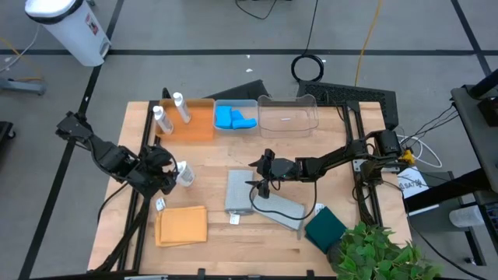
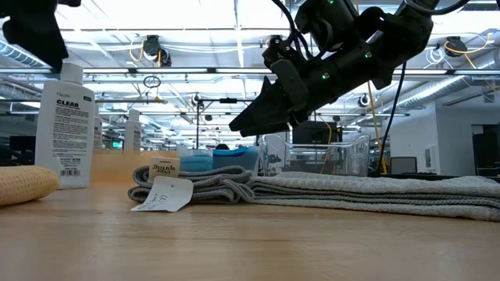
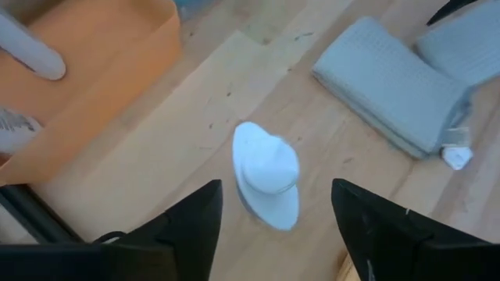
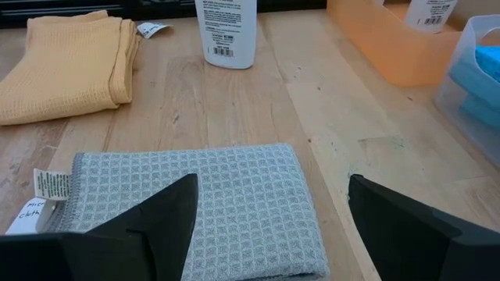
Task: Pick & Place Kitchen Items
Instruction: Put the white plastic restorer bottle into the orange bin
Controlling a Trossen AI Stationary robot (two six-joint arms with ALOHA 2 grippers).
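Observation:
A white capped bottle [image 1: 184, 173] stands upright on its base on the wooden table, left of centre. My left gripper [image 3: 275, 191] is open just above it, one finger on either side of the cap [image 3: 266, 168], touching nothing. My right gripper [image 4: 273, 226] hovers open over a folded grey cloth [image 4: 195, 203] lying flat mid-table. A second grey cloth [image 1: 284, 210], an orange cloth [image 1: 181, 225] and a dark green cloth [image 1: 325, 227] lie flat near the front edge. Blue sponges [image 1: 236, 118] lie in a clear bin.
An orange tray [image 1: 201, 128] at the far left holds two white bottles [image 1: 161, 118]. Beside the sponge bin an empty clear bin [image 1: 288, 117] stands at the far edge. A green plant [image 1: 373, 249] crowds the near right corner. Bare wood lies between tray and cloths.

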